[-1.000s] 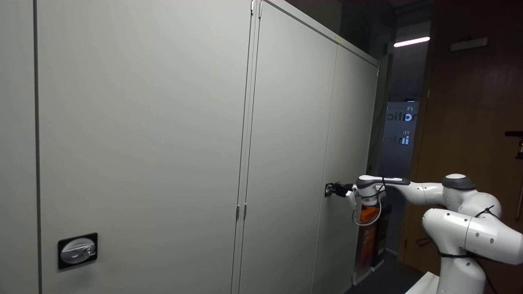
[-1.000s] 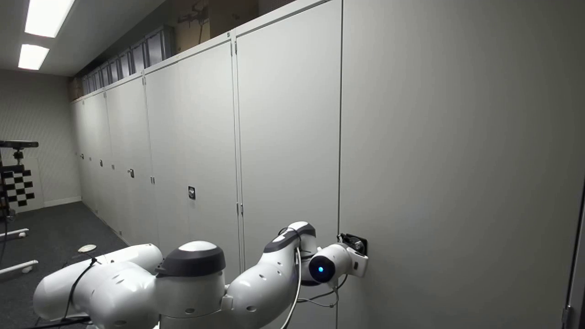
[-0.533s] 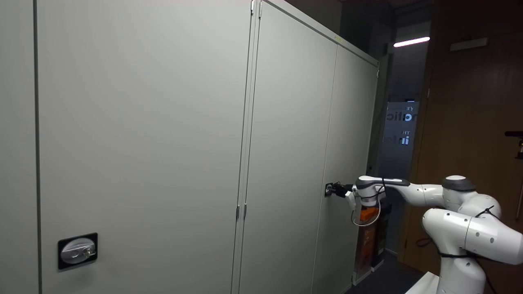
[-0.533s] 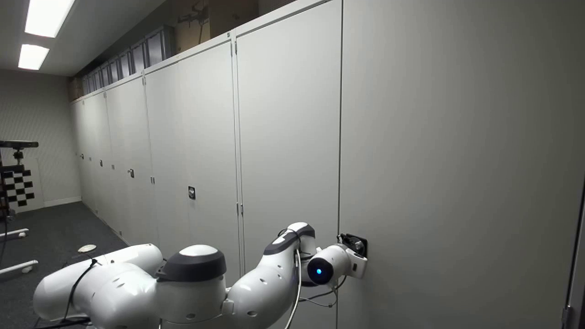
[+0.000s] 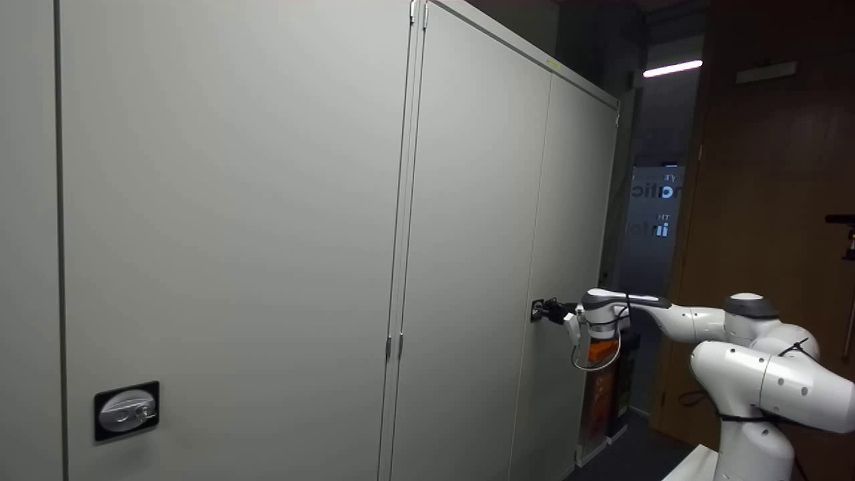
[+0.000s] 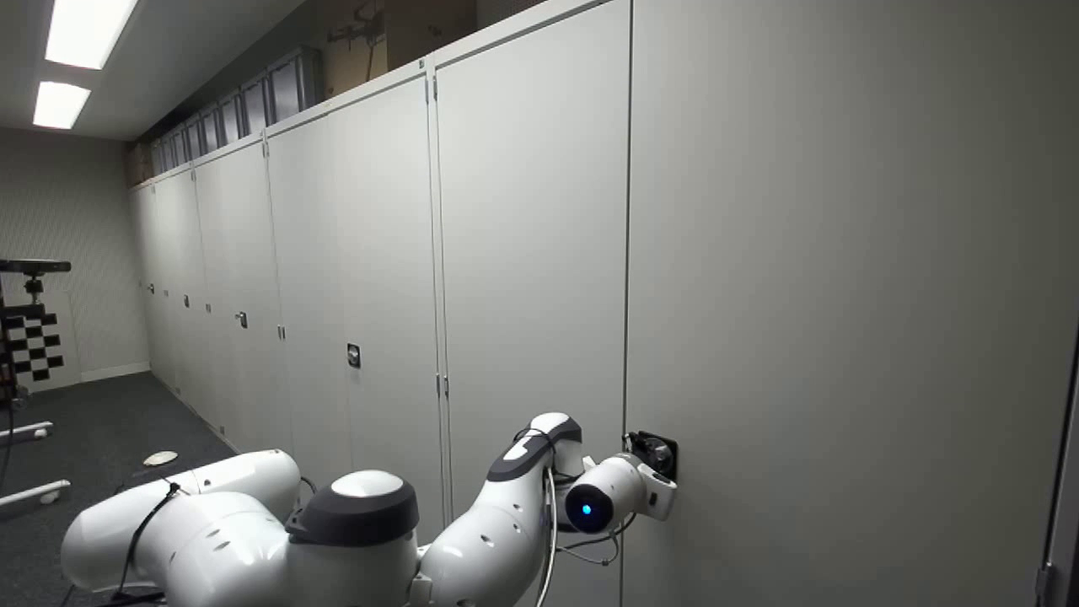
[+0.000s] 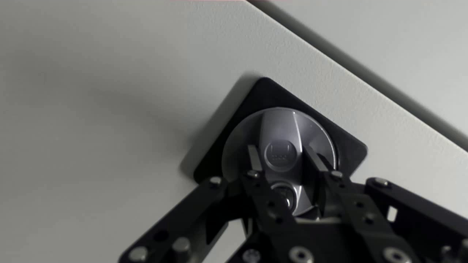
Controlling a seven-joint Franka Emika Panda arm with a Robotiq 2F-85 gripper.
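The claw (image 7: 281, 148) gripped a round silver handle (image 7: 280, 156) by its raised bar (image 7: 279, 124), one finger pressed in on either side. The handle sat on a black plate (image 7: 268, 89) fixed to a pale grey cabinet door (image 7: 109, 109), just beside the seam (image 7: 351, 69) where that door met the neighbouring door (image 7: 413, 44). In the wrist view, a small round lock (image 7: 284, 193) showed between the fingers, at the lower end of the bar. In both exterior views the white arm (image 5: 795, 394) reached across to the handle, and the two doors stood closed. Well apart from the claw, a second handle (image 5: 127, 411) showed in an exterior view. Grey bins (image 6: 288, 88) lined the cabinet tops in an exterior view.
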